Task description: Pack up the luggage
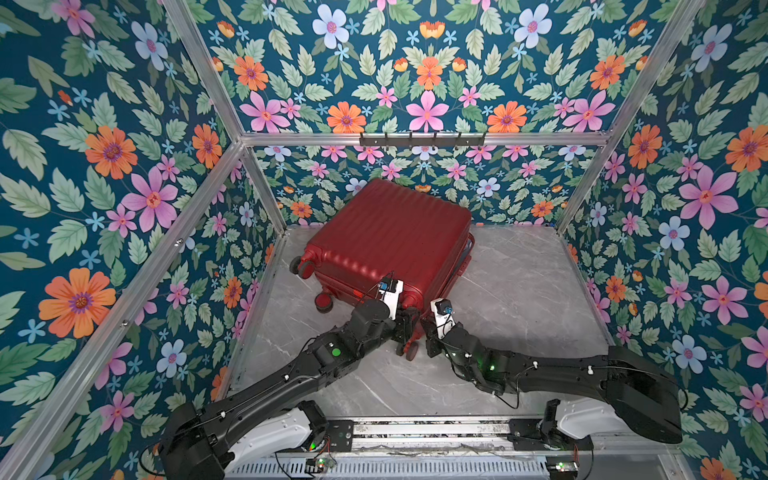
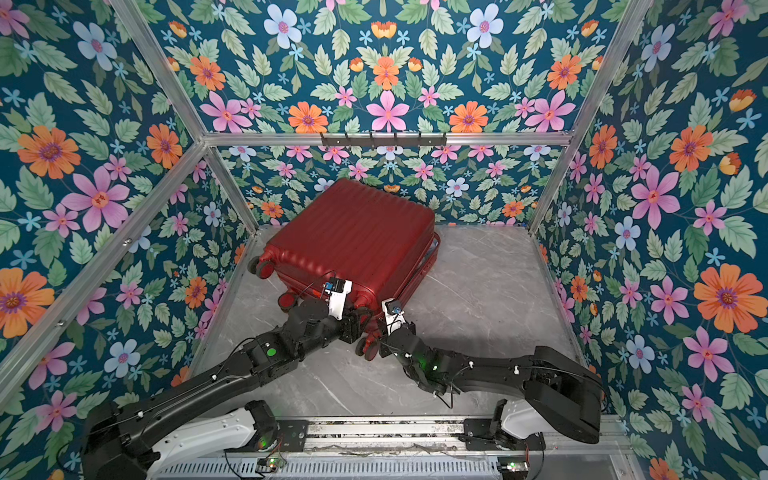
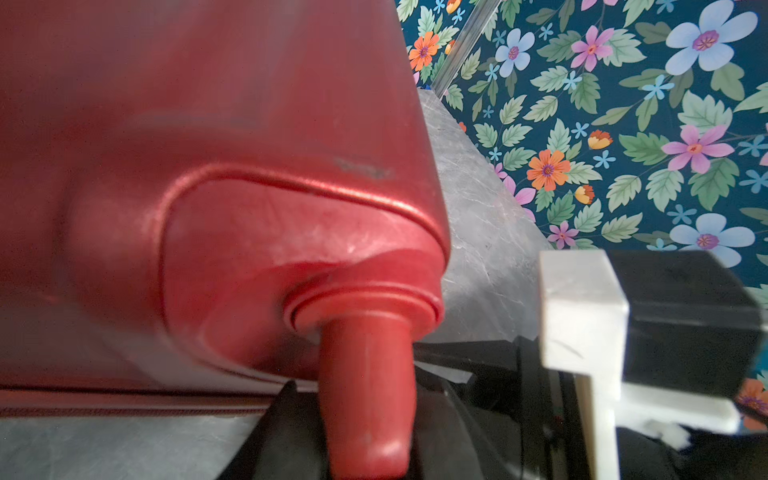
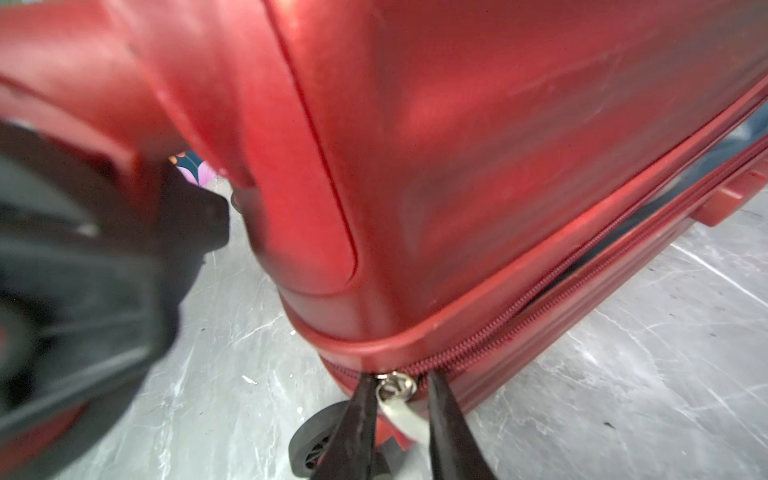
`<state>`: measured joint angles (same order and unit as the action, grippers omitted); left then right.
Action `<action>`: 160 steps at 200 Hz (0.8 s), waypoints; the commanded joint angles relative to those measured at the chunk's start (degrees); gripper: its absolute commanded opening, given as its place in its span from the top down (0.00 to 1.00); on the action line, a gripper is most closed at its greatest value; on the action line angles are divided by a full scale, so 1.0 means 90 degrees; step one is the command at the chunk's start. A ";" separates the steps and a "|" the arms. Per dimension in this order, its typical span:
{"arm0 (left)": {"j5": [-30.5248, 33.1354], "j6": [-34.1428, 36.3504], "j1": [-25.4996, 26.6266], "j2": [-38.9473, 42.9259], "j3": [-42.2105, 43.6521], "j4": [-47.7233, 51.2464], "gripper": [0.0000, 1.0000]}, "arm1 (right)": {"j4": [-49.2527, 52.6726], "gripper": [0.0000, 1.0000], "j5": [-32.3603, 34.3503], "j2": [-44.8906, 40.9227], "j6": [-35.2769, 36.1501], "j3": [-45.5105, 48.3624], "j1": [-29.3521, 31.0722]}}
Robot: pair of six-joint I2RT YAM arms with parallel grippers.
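Luggage (image 1: 386, 232) zip-up: left gripper (image 1: 406, 324) clamping caster (image 3: 365, 386), right gripper (image 4: 399, 380) narrow astride zipper pull (image 4: 401, 409), grip unconfirmed; next, pinch firmly, drag.

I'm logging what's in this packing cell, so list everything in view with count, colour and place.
luggage: one, dark red, lying on the table, rear centre
casters: at least three, red, luggage's near-left end
zipper pull: one, silver, luggage's near corner
hook rail: one, black, back frame bar
table: one, grey marble, beneath everything
wallpaper: floral on dark blue, three walls
left tool: one, black, closed around a caster stem
right tool: one, black, fingers either side of the zipper pull
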<state>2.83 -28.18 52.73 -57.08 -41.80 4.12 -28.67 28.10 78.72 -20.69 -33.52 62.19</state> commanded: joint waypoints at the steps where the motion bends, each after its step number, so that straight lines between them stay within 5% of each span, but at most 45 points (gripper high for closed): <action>1: 0.0008 0.0066 -0.0009 0.0068 -0.0023 -0.0878 1.00 | 0.0046 0.81 0.0286 -0.0075 -0.0041 0.0089 -0.0113; 70: 0.0027 0.0048 -0.0009 0.0083 -0.0001 -0.0868 1.00 | -0.0033 1.00 -0.0148 0.0072 0.0172 -0.0045 -0.0129; 160: -0.0007 0.0036 -0.0004 0.0286 0.0030 -0.0640 1.00 | -0.0161 1.00 -0.0178 -0.0014 -0.0136 0.0208 -0.0620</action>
<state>4.34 -28.27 52.53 -55.90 -41.17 3.88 -32.18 21.19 78.46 -20.95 -32.16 58.24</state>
